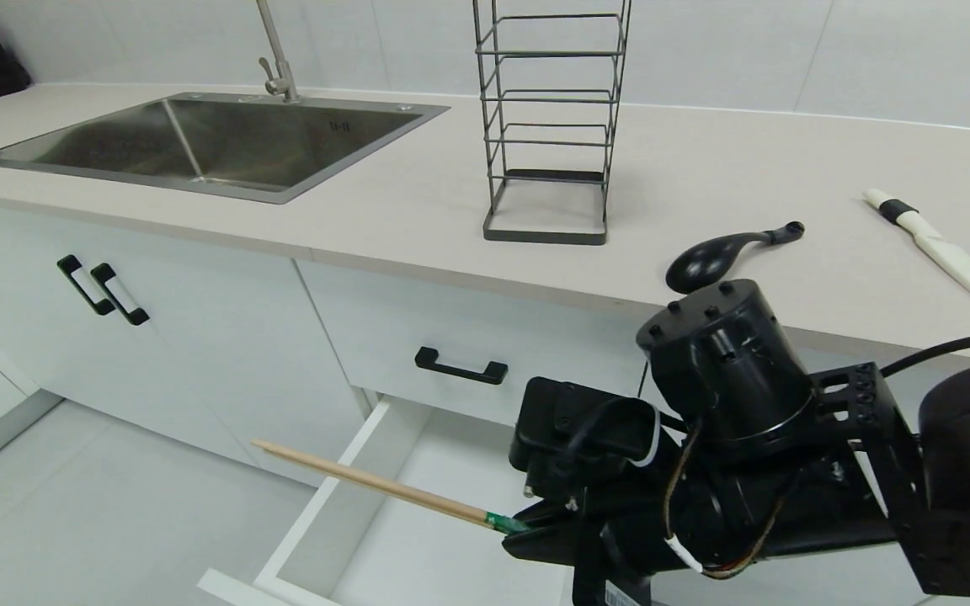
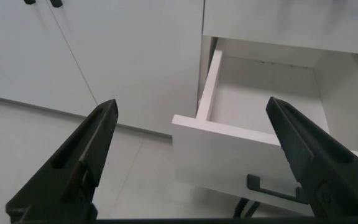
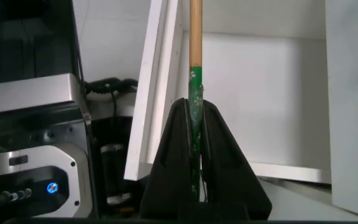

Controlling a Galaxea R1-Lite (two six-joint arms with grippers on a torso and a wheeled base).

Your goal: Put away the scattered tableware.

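One wooden chopstick with a green-painted end is pinched in the right hand, whose two fingers are pressed together on the green part. It could be a pair held as one; I cannot tell. The stick is held low in front of the cabinet, above the open drawer. In the head view its bare tip reaches out past the drawer's side wall, over the floor. The left hand hangs with its fingers spread wide and nothing between them, facing the drawer's front panel.

The step in hand looks like setting the chopstick into the drawer. To do it well, the stick should first be turned so that its whole length lies inside the walls. As it points now, the tip would likely catch on the side wall or hang over it. Then bring it down close to the drawer floor before the fingers part, since a round stick let go from a height will probably bounce and roll. The grip sits at the very end, so any swing of the wrist sweeps the far tip widely — slow, small turns suit it.

On the counter lie a black spoon and a white knife, well apart — both not yet put away.
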